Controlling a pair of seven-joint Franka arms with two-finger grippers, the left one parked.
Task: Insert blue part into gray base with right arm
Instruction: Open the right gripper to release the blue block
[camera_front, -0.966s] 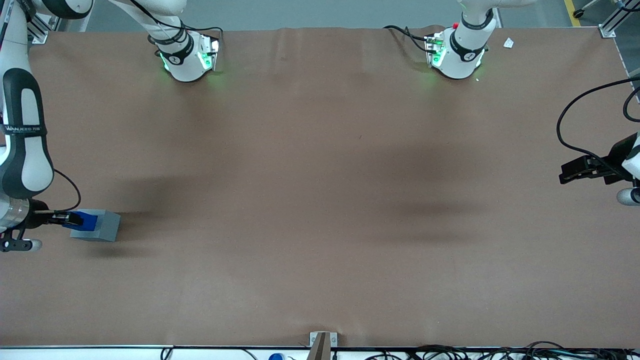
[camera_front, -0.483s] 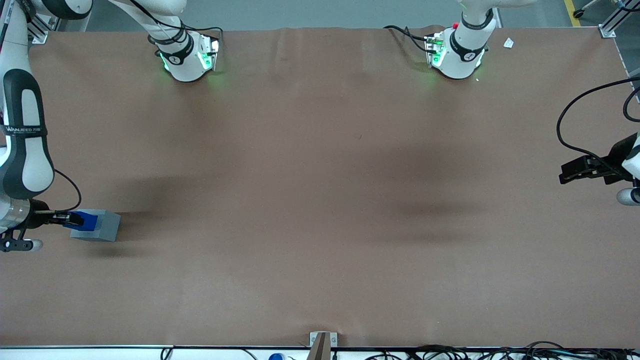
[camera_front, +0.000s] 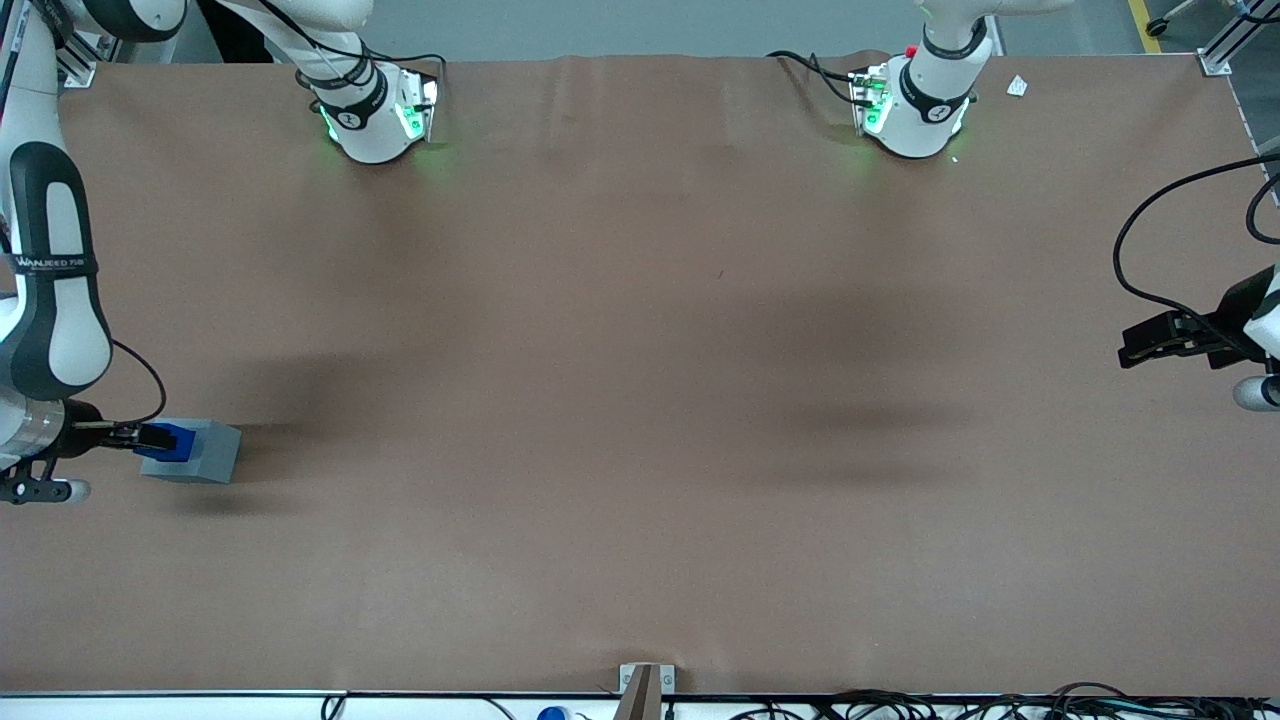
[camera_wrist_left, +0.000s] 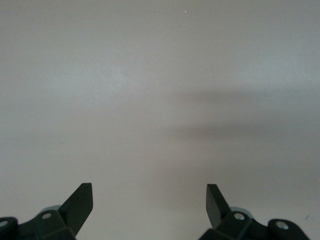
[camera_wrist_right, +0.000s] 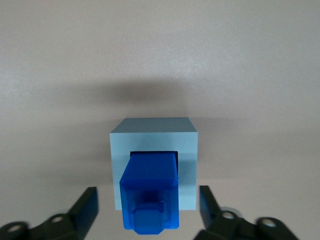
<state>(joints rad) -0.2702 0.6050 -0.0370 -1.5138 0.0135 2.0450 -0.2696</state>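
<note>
Blue part (camera_wrist_right: 151, 192) stands in gray base (camera_wrist_right: 154, 131); right arm's (camera_front: 45, 290) tool (camera_wrist_right: 148, 206) hangs above, fingers spread.

1. You are looking at a blue part (camera_wrist_right: 150, 192) that is showing as smooth plastic with a soft sheen along its edges.
2. The gray base (camera_wrist_right: 153, 145) is reading as matt plastic, evenly finished.
3. The table cover (camera_front: 640, 400) is appearing as a brown, matt sheet with faint creases near the arm bases.
4. The gripper (camera_wrist_right: 148, 212), standing spread wide around the blue part, is showing dull black plastic fingers (camera_wrist_right: 86, 206).
5. The right arm (camera_front: 45, 300) is gleaming with glossy white shells and black panels.
</note>
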